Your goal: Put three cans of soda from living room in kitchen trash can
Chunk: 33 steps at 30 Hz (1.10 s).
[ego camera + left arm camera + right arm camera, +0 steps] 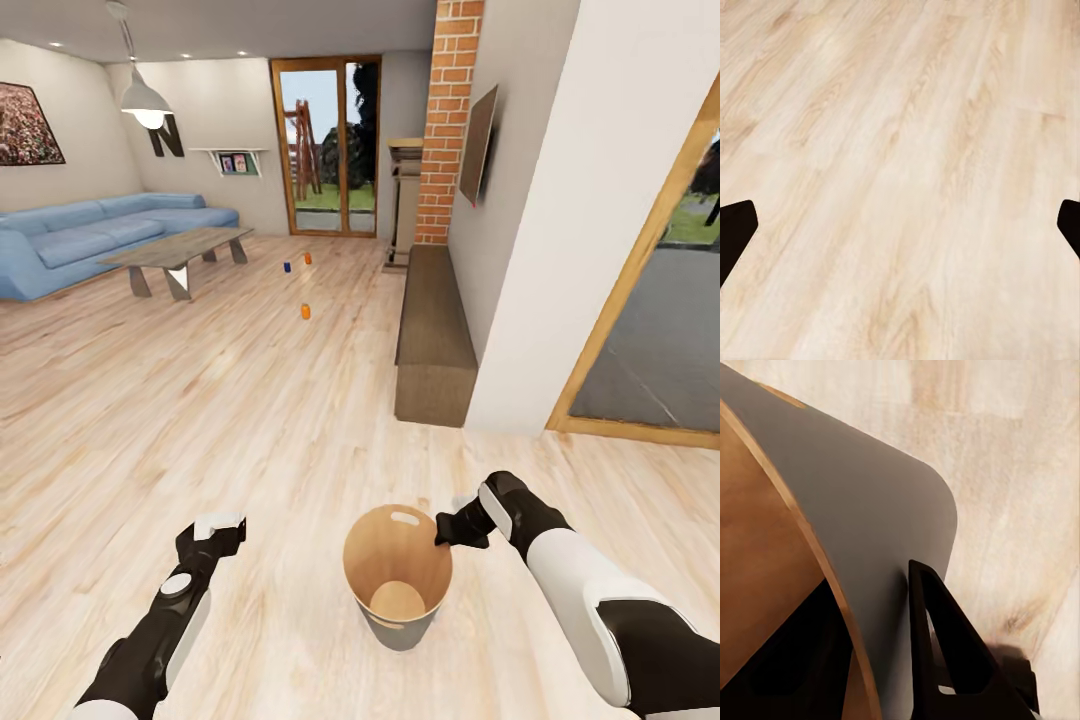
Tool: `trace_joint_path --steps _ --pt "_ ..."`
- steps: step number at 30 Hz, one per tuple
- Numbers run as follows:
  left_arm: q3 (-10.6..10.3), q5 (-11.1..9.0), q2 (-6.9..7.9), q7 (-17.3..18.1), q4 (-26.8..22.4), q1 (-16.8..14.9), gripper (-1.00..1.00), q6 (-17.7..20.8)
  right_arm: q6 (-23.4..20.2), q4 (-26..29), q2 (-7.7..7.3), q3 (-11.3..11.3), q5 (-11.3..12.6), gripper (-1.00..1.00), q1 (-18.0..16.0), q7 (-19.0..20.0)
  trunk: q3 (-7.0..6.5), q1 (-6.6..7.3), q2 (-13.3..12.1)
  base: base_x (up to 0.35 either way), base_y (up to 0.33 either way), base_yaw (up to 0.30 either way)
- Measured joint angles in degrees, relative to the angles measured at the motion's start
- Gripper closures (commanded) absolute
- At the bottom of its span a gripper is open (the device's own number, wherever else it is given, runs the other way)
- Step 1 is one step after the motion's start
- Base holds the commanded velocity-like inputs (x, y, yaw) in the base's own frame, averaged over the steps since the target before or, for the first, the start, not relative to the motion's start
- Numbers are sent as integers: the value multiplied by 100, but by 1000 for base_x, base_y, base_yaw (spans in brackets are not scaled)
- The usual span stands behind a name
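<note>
my right end effector [447, 527] clamped on rim of bin [397, 575], one finger inside, one outside. left end effector [218, 527] spread wide, nothing in it, above floor [250, 420]. i see three cans far ahead on floor near coffee table [180, 250]: orange can [305, 311], blue can [287, 266], second orange can [308, 258].

Pale plank floor [200, 420], blue sofa [90, 240], brick column [450, 120].
</note>
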<state>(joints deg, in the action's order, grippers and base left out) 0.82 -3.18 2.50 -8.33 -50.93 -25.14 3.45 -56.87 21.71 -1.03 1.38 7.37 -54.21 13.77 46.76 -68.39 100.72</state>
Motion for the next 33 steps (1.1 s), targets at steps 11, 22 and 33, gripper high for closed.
trace_joint_path --steps 11,22,33 --pt "-3 1 -3 -2 3 0 -100 -2 -2 1 12 -5 28 100 0 0 0 0 0 298 0 238" --pt "-3 -2 -4 5 3 -1 -100 -2 -3 0 16 -6 45 100 0 24 -19 0 0 267 0 228" --pt "-3 -7 -4 6 -4 0 -100 -2 -3 0 46 -6 43 100 2 29 -22 0 0 265 0 27"
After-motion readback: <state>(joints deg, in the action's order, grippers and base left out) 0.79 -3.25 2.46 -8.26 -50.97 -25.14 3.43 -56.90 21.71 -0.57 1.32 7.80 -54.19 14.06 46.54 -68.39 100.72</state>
